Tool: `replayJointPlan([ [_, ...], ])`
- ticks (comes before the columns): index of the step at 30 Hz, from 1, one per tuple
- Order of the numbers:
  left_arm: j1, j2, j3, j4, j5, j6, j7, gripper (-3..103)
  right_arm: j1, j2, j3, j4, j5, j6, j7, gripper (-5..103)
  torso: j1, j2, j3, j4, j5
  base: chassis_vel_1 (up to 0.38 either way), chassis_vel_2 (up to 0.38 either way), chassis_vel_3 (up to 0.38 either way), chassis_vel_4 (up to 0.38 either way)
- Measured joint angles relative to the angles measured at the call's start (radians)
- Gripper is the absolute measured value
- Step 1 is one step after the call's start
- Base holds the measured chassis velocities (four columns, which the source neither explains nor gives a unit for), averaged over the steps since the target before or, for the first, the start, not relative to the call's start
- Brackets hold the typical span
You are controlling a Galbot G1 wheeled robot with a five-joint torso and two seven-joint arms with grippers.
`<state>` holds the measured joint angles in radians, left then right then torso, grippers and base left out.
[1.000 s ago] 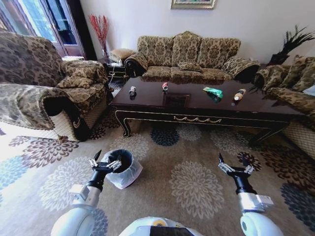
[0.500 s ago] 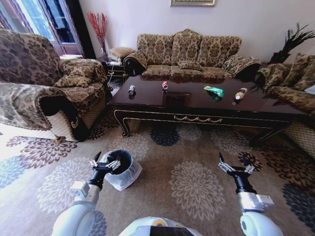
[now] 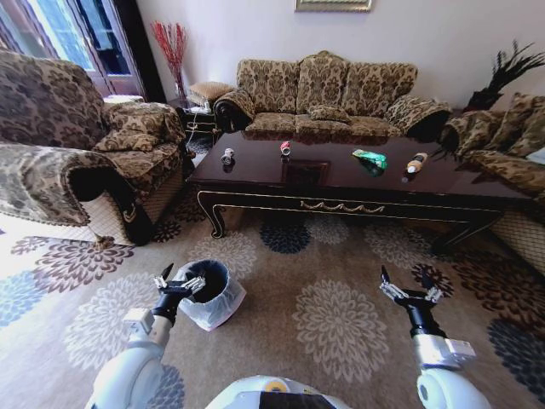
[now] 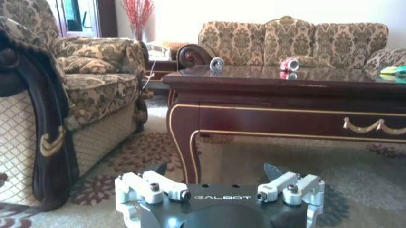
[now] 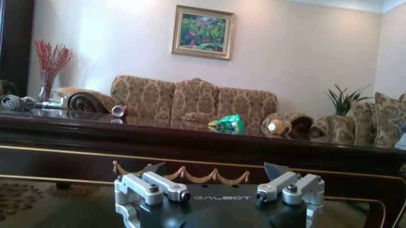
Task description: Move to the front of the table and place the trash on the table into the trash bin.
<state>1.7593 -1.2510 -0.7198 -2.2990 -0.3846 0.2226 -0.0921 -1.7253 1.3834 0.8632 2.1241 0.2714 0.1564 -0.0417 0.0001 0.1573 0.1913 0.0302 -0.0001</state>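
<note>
Both grippers empty, fingers spread: left gripper over trash bin rim, right gripper above carpet. Coffee table ahead w/ grey can, red-white can, green wrapper, prob. tan bottle.

- The trash bin: the left gripper covers its near-left rim, and the white liner hides most of its black wall
- The table: its far right corner shows in front of the right-hand sofa in the head view
- The grey can and red-and-white can, around the middle of the table's depth: labels too small to read
- The tan bottle: too small to tell its marking
- The right gripper: its body is cut off at the picture's lower edge
</note>
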Motion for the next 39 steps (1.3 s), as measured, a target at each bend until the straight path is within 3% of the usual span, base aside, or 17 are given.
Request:
replayJointPlan([
  [9, -0.027, 0.005, 0.006, 0.048, -0.023, -0.046, -0.012, 100, -0.003, -0.009, 0.004, 0.001, 0.004, 0.001, 0.001, 100, 0.000, 0.001, 0.001, 0.0001, 0.0002, 0.000, 0.000, 0.000, 0.000],
  [11, -0.061, 0.043, -0.001, 0.092, -0.085, 0.022, -0.026, 100, -0.003, -0.017, 0.005, 0.001, 0.004, -0.003, 0.003, 100, 0.000, 0.002, 0.001, 0.0001, -0.0002, 0.000, 0.000, 0.000, 0.000],
  [12, -0.061, 0.043, -0.001, 0.092, -0.085, 0.022, -0.026, 100, -0.003, -0.017, 0.005, 0.001, 0.004, -0.003, 0.003, 100, 0.000, 0.002, 0.001, 0.0001, -0.0002, 0.000, 0.000, 0.000, 0.000],
  [14, -0.108, 0.112, -0.004, 0.150, -0.155, 0.100, -0.049, 100, -0.002, -0.025, 0.010, 0.000, 0.005, -0.007, 0.006, 100, 0.000, 0.002, 0.001, 0.0001, -0.0001, 0.000, 0.000, 0.000, 0.000],
  [20, -0.232, 0.221, 0.028, 0.295, -0.242, 0.197, -0.067, 100, 0.002, -0.038, 0.018, -0.018, 0.007, -0.016, 0.014, 100, 0.000, 0.002, 0.002, -0.0002, -0.0002, 0.000, 0.000, 0.000, 0.000],
  [22, -0.278, 0.272, 0.049, 0.362, -0.260, 0.250, -0.035, 100, -0.002, -0.041, 0.025, -0.031, 0.007, -0.016, 0.018, 100, 0.000, 0.002, 0.002, -0.0004, -0.0002, 0.000, 0.000, 0.000, 0.000],
  [30, -0.386, 0.362, 0.088, 0.563, -0.287, 0.348, 0.077, 100, -0.018, -0.043, 0.027, -0.055, 0.035, -0.021, 0.034, 100, 0.000, 0.003, 0.002, -0.0001, -0.0002, 0.000, 0.000, 0.000, 0.000],
  [39, -0.472, 0.404, 0.146, 0.667, -0.349, 0.419, 0.117, 100, 0.004, -0.049, 0.026, -0.087, 0.042, -0.020, 0.039, 100, 0.000, 0.003, 0.002, 0.0000, -0.0001, 0.000, 0.000, 0.000, 0.000],
])
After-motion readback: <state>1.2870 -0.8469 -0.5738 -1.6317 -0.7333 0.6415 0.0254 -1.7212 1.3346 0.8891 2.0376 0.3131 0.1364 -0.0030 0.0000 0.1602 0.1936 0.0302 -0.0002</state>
